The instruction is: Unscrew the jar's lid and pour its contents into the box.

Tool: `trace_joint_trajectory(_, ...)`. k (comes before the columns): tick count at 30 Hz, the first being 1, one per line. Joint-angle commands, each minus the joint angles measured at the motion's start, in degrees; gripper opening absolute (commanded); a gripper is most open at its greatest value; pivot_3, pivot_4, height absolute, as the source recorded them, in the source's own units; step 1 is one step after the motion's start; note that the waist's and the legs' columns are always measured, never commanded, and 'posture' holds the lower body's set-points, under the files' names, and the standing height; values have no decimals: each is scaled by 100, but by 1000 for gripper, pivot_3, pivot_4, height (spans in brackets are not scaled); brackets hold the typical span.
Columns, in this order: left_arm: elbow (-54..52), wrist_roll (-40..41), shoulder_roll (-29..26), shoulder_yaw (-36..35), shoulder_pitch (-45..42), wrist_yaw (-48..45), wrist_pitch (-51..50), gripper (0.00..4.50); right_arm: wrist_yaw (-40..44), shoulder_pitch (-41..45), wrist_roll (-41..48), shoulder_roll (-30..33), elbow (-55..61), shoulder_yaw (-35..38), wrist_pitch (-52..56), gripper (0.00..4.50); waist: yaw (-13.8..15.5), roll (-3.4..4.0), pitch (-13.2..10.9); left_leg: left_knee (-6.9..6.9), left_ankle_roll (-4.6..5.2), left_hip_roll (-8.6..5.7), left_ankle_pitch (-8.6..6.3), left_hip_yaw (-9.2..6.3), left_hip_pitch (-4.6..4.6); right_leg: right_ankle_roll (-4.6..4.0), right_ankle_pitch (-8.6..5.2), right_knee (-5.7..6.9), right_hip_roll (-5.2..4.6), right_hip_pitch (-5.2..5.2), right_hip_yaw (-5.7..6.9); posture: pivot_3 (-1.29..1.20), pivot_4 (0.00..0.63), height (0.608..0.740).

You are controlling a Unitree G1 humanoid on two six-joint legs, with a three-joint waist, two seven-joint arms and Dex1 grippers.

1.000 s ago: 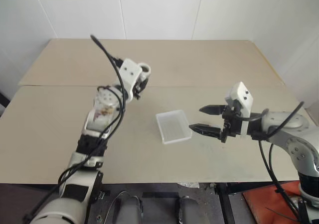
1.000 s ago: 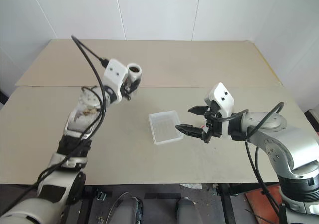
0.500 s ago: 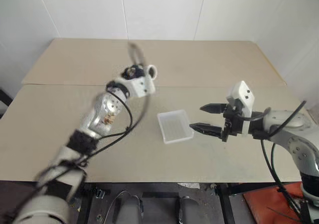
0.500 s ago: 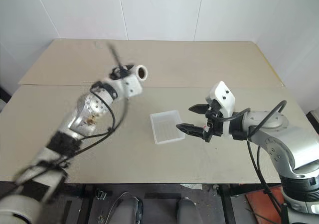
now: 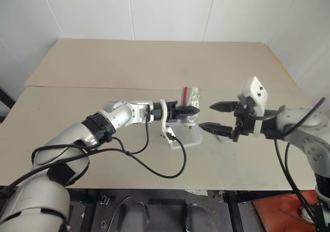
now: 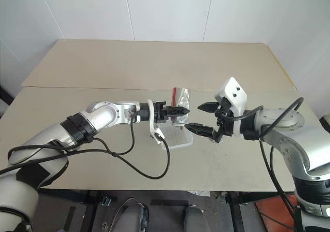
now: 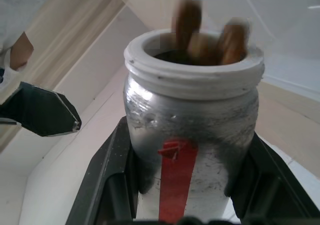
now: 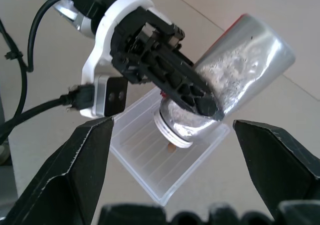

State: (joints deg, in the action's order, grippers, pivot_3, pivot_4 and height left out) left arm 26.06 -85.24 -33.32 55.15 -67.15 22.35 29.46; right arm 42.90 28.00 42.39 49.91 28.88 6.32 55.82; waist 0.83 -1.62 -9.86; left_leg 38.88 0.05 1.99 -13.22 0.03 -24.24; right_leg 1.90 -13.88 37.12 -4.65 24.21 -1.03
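My left gripper (image 5: 190, 111) is shut on the jar (image 5: 190, 95), a silvery-clear cylinder with a red mark. The jar hangs tilted just above the box (image 5: 180, 141), with its open mouth pointing down and its base up. Brown contents (image 7: 200, 35) crowd the jar's mouth, blurred in the left wrist view. One small brown bit (image 8: 171, 146) lies on the box's ribbed bottom (image 8: 150, 175). To the right of the jar and level with it, my right gripper (image 5: 206, 116) stands open with nothing between its fingers. The lid is on the table, partly hidden beneath my right gripper.
The box sits near the middle of a tan table (image 5: 154, 67) made of two boards with a seam between them. A black cable (image 5: 154, 167) loops from my left wrist down over the table's front. White walls rise behind the table.
My left arm has swung from raised at the left to low over the box, and the jar has gone from mouth up to mouth down. The right gripper has stayed put, open.
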Motion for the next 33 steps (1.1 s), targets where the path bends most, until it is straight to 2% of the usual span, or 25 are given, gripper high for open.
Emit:
trace_joint_trajectory(1, 223, -232, 64, -72, -216, 215, -231, 1924, -162, -33, 288, 26, 339, 455, 111, 4475, -2, 0, 0, 0, 0, 0, 0, 0, 0, 0, 0, 0, 0, 0, 0, 0, 150, 740)
trace_joint_trajectory(6, 246, -161, 57, -133, -173, 249, -122, 1924, -293, -56, 424, 35, 390, 513, 154, 4475, -3, 0, 0, 1, 0, -1, 0, 0, 2, 0, 0, 1, -2, -3, 1, 0, 150, 740)
trace_joint_trajectory(10, 174, 461, -4, -486, 40, -128, 38, 1924, -317, -53, 457, 58, 379, 472, 142, 4475, -7, 0, 0, 1, 0, -1, 0, 0, 2, 0, 0, 1, -3, -3, 1, 0, 150, 740)
trace_joint_trajectory(12, 200, 1028, -7, -822, 186, -474, 112, 1924, -319, -39, 461, 65, 356, 447, 132, 4475, -16, 0, 0, 1, 0, 0, 0, 0, 1, 0, 0, 4, -3, -1, 0, 0, 150, 740)
trace_joint_trajectory(17, 213, 3517, 129, -2288, 806, -2209, -292, 1924, -230, -25, 434, 71, 282, 421, 42, 4475, -22, 1, 1, 3, 0, 1, 0, 0, 2, 0, 0, 3, -3, -1, 2, 0, 150, 740)
trace_joint_trajectory(21, -556, 5674, 537, -3474, 1596, -3887, -1526, 1924, -111, 18, 315, 21, 156, 308, -114, 4475, -28, 4, 2, 5, 0, 2, 0, 0, 5, 0, 0, 4, -3, -4, 2, 0, 150, 740)
trace_joint_trajectory(26, -1485, 7870, 1316, -4878, 2200, -4945, -3891, 1924, -30, 130, 266, -83, 8, 197, -244, 4475, -23, 3, 2, 13, 0, 2, 0, -3, 3, 0, 0, 5, -3, -8, 5, 0, 150, 740)
trace_joint_trajectory(30, -1621, 8849, 1598, -5624, 2379, -5092, -5182, 1924, 23, 160, 243, -106, -47, 180, -293, 4475, -39, 4, 2, 13, 1, 3, 0, -7, 6, 0, 0, 6, 1, -10, 4, 0, 150, 740)
trace_joint_trajectory(33, -1481, 9294, 1730, -5992, 2495, -5072, -5475, 1924, 71, 153, 223, -78, -53, 188, -330, 4475, -66, 3, 2, 13, 1, 2, 0, -6, 11, 0, 0, 5, 1, -14, 3, 0, 150, 740)
